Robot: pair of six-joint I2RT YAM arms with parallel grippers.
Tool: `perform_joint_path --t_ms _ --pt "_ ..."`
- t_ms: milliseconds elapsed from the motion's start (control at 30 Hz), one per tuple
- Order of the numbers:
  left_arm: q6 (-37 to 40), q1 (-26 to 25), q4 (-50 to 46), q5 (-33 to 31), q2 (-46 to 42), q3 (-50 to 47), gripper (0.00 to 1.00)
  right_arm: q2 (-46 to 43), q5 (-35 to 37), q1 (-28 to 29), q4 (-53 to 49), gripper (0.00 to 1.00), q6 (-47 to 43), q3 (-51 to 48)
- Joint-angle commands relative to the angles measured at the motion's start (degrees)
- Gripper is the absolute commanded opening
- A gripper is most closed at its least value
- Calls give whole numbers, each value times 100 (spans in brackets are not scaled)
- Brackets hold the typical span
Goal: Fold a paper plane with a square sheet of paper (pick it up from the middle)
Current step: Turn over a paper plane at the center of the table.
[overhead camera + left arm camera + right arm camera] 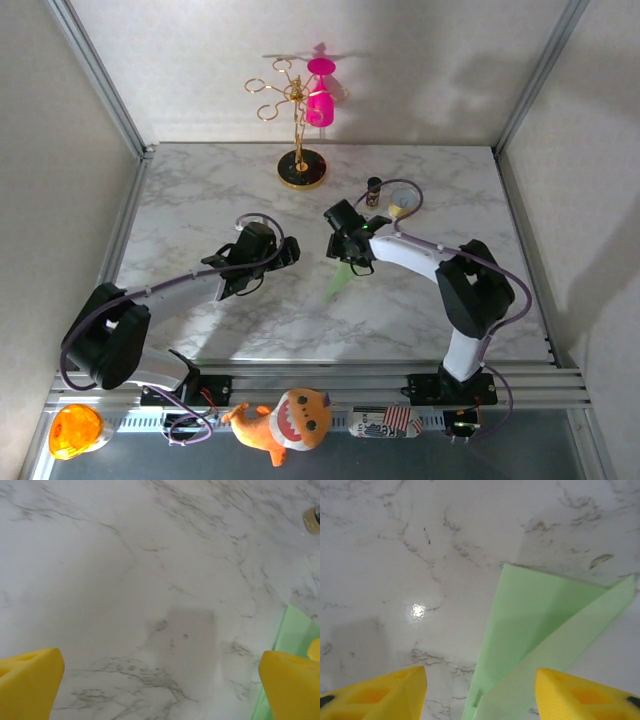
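The paper plane [535, 615] lies on the marble table [200, 200] near its middle, just under the right gripper [480, 680], whose fingers stand apart on either side of it without gripping it. The left gripper [160, 660] hovers beside the plane, fingers spread wide and empty.

Light is bright and even, falling from overhead. In the top view the surface [200, 190] shows no hard shadows. The gold stand [300, 150] and pink cup [320, 100] cast a soft shadow on the back wall [400, 60], so the light probably leans in from the near side. In the right wrist view a small glare spot sits ahead of the jaws. The paper plane [530, 630] between them is sharp, while the jaws are blurred. In the left wrist view a faint grey shadow lies ahead of the jaws, and the picture is soft.
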Motion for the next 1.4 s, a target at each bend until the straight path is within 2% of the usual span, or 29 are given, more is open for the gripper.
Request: perform_joint_path --t_ms 0,300,700,800,933,1033,1167,1367 --pt "113 118 -41 -330 -234 -141 99 275 469 100 -662 59 395 255" --pt "35 153 37 -157 -117 -226 99 426 787 298 -1129 54 602 459" --pt "-62 153 64 -15 48 -146 99 235 840 294 -1213 39 727 303" --pt "-80 153 56 -5 77 -124 100 206 817 298 -1185 34 762 249" --pt "-107 153 26 -39 59 -100 99 143 834 301 -1163 19 789 232" --pt "-157 175 -2 -97 0 -102 99 5 903 300 -1087 12 781 232" --pt "-307 290 23 -59 -117 -200 99 -173 766 301 -680 7 454 250" --pt "-732 678 154 99 -520 -572 98 -529 -356 289 1075 4 -426 -121"
